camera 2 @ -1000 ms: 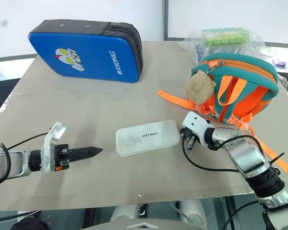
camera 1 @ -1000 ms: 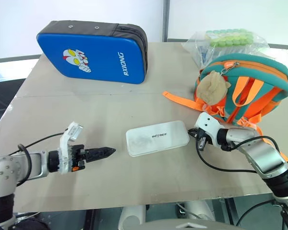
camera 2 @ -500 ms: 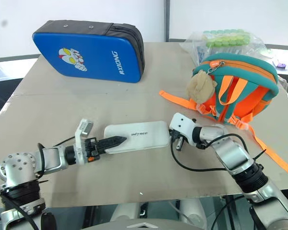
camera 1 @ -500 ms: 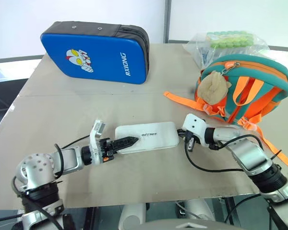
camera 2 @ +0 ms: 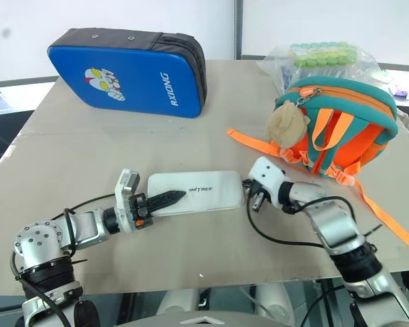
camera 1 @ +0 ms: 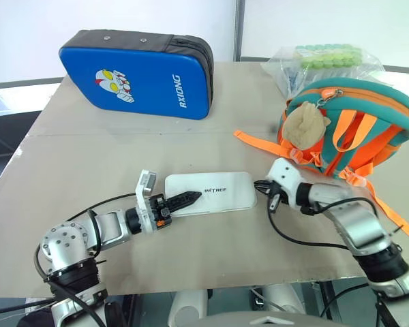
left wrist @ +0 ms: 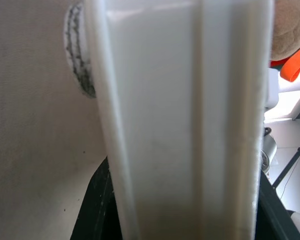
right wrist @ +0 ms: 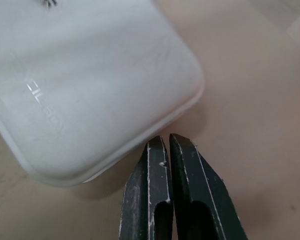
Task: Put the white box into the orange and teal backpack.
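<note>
White box [camera 1: 210,193] lying flat on the table [camera 1: 88,150], left claw [camera 1: 191,197] clamped on its near-left end, right claw [right wrist: 169,145] pinched shut just beside its right corner, orange and teal backpack [camera 1: 358,126] standing well right, blue zip case [camera 1: 133,72] at the far edge

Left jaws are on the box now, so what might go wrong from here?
1. The left gripper clamps only one short end of the white box, which lies flat on the table; lifted, it may droop or slip.
2. The orange and teal backpack looks zipped shut, so there may be no opening.
3. The right gripper, jaws nearly shut, sits at the box's corner and might nudge it.
</note>
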Robot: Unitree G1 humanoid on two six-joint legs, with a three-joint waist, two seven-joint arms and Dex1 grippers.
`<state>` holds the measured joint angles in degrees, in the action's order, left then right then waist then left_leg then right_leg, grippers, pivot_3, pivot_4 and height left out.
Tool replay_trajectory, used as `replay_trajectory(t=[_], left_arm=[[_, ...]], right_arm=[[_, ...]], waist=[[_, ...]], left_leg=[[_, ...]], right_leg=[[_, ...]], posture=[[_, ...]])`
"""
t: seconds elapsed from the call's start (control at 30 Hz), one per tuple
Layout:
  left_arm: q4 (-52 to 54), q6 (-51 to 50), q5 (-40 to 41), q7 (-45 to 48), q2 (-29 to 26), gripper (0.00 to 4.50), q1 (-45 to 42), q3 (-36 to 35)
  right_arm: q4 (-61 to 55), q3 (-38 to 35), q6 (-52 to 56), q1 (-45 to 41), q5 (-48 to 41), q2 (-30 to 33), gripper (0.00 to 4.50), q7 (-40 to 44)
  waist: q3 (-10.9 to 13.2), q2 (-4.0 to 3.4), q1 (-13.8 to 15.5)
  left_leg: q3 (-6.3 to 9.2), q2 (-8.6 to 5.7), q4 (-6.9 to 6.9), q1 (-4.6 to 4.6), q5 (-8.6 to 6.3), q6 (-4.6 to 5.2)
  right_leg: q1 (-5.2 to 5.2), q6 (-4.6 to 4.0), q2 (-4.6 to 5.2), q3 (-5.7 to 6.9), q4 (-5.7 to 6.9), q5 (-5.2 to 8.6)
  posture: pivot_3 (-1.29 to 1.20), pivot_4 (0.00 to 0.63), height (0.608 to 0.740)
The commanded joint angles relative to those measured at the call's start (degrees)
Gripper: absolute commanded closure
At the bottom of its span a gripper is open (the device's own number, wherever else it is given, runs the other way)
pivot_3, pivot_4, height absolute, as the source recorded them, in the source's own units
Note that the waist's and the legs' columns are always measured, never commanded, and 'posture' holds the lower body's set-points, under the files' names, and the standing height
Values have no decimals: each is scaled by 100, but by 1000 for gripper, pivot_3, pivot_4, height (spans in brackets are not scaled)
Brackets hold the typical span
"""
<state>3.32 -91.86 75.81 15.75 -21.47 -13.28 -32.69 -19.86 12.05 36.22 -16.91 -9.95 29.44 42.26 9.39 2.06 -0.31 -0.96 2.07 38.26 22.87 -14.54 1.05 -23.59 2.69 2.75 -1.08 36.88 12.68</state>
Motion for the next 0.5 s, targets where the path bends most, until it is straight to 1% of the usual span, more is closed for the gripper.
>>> replay_trajectory(t=[0.03, 0.13, 0.2, 0.23, 0.27, 0.3, 0.37, 0.43, 0.5], left_arm=[[46, 292, 495, -304, -63, 3387, -102, -216], [76, 479, 774, -495, -148, 3387, -144, -191], [154, 698, 1043, -679, -181, 3387, -251, -122], [215, 796, 1114, -660, -220, 3387, -290, -73], [282, 895, 1206, -608, -261, 3387, -318, -26], [369, 1014, 1273, -571, -309, 3387, -357, 6], [337, 1173, 1546, -572, -435, 3387, -476, 68], [307, 1291, 1645, -508, -600, 3387, -605, 180], [268, 1447, 1658, -519, -691, 3387, -740, 311]], right_arm=[[-1692, -1590, 1100, 685, -1179, 225, 3425, -63], [-2584, -2693, 1918, 1141, -2089, 203, 2022, -301], [-3188, -4160, 2600, 1702, -3474, 257, 1125, -447], [-3317, -4622, 2825, 1834, -3967, 270, 551, -647], [-3361, -4944, 3027, 1903, -4249, 309, 166, -882], [-3358, -5138, 3198, 1959, -4203, 434, 0, -1082], [-3222, -5271, 3404, 1940, -4037, 682, 0, -1479], [-2903, -5112, 3421, 1695, -3738, 813, 0, -1938], [-2444, -4798, 3362, 1192, -3413, 731, 0, -2476]], waist=[[0, 0, 23], [1, 0, 57], [3, -4, 102], [3, -2, 110], [3, -2, 111], [3, -2, 103], [3, -2, 86], [2, 0, 86], [2, -1, 61]], left_leg=[[1, 0, -1, 0, 0, 0], [9, 4, -6, 5, -1, 0], [6, 4, -8, 3, -1, 0], [8, 4, -8, 4, -1, 0], [7, 4, -7, 3, -1, 0], [6, 6, -7, 3, -1, 0], [-7, 4, -2, 0, -1, 0], [-14, 4, 4, -2, 0, 1], [-17, 3, 6, -6, 0, 1]], right_leg=[[0, 0, 0, 1, -1, 0], [-2, 0, 0, 9, -3, 1], [-2, -1, -1, 8, -4, 1], [-2, -2, -1, 10, -4, 1], [0, -2, -1, 11, -5, 2], [0, -2, -1, 10, -6, 2], [0, -3, 0, -2, -7, 1], [-1, -8, 3, -7, -8, -3], [-1, -11, 1, -9, -8, -5]], posture=[[0, 150, 740], [0, 150, 740], [0, 150, 740], [0, 150, 740], [0, 150, 740], [0, 150, 740], [0, 150, 740], [0, 150, 740], [0, 150, 740]])
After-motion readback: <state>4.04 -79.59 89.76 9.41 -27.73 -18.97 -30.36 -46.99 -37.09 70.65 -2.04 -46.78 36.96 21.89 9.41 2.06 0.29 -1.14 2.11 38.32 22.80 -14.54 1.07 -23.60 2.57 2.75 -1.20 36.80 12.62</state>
